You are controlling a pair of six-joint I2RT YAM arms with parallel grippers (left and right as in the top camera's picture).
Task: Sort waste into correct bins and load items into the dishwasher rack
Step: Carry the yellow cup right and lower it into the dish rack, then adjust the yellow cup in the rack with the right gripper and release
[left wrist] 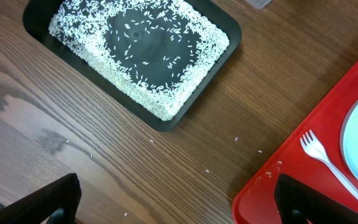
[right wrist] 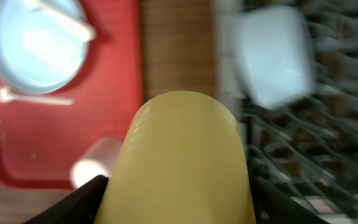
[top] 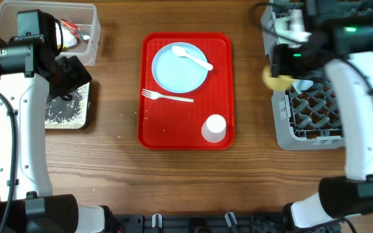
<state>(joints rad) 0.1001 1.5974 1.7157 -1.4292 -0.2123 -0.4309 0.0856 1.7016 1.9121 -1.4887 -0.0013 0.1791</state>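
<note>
My right gripper (right wrist: 178, 205) is shut on the yellow cup (right wrist: 182, 155) and holds it at the left edge of the grey dishwasher rack (top: 316, 120); the cup also shows in the overhead view (top: 277, 80). The light-blue plate (top: 179, 68) with the white spoon (top: 193, 57), the white fork (top: 167, 97) and the pale white cup (top: 214, 128) lie on the red tray. My left gripper (left wrist: 176, 202) is open and empty above the wood, between the black tray (left wrist: 36, 28) holding white rice grains (left wrist: 160, 102) and the red tray. The clear tub (top: 89, 32) holds wrappers.
The flat red tray (top: 154, 123) lies at the table's middle. A few loose grains (left wrist: 236, 139) lie on the wood by its corner. A white object (right wrist: 275, 56) sits in the rack. My left arm covers part of the clear tub.
</note>
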